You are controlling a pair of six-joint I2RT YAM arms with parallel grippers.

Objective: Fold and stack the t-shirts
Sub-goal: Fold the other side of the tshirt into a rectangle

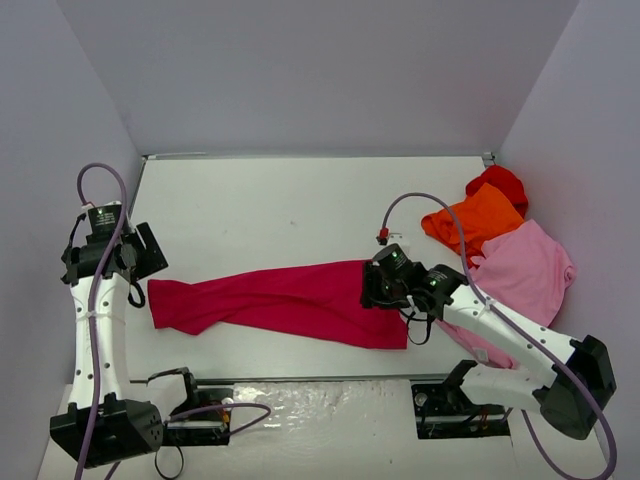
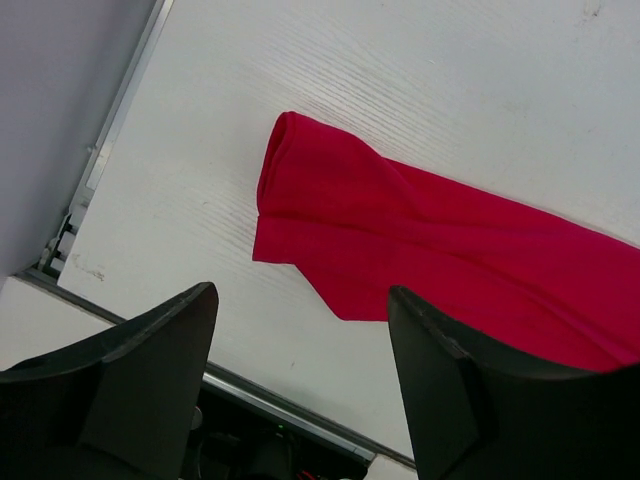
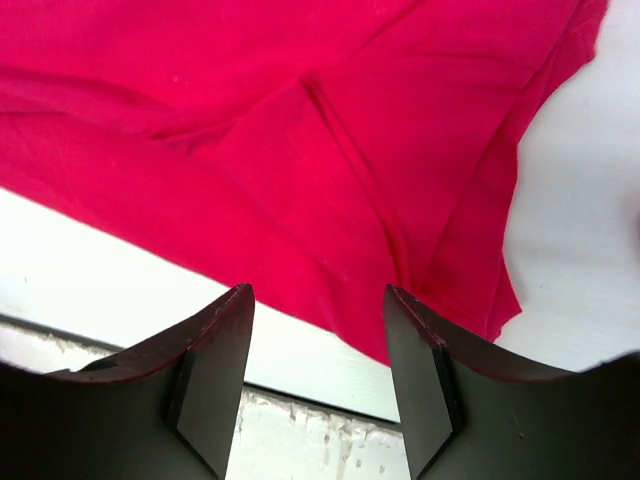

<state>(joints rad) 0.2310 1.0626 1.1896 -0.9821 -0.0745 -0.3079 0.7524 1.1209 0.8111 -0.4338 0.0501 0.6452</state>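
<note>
While spread wide and pinching nothing, at the left gripper (image 2: 300, 300) and the right gripper (image 3: 317, 295) alike, hovering over opposite ends of the crimson-magenta t-shirt (image 1: 290, 300), laid flat as a long narrow band across the near part of the table (image 1: 280, 200). Looks like mid-fold: narrowed lengthwise already, not yet doubled end to end. Next, probably: pinch the edge at one end, carry it over onto the other, then stack, with the orange t-shirt (image 1: 480, 220), light pink t-shirt (image 1: 525, 270) and red t-shirt (image 1: 500, 182) heaped unfolded at the right.
</note>
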